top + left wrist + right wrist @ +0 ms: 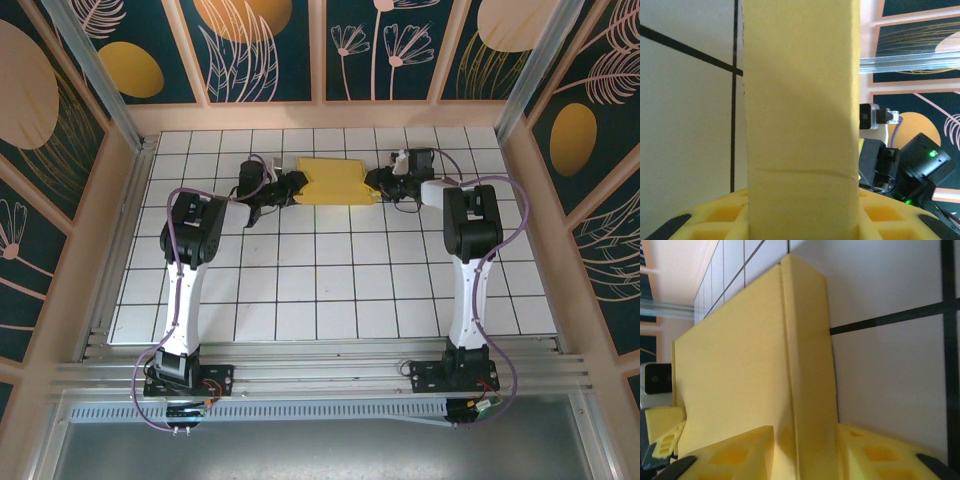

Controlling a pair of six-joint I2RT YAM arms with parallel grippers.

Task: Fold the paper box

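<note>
Yellow fingers point(885, 216) of the left gripper point(291, 187) were closing on one end of the paper box point(338, 182), which lay far back on the tiled table point(330, 290). The right gripper point(379, 182) straddled its other end, its grip unclear. A patterned wall point(265, 50) stood close behind.

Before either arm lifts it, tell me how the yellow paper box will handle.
Probably light and fairly stiff: the paper box is thin card, but its boxed shape would likely hold when lifted. Flat-sided, it should slide, not roll.
</note>
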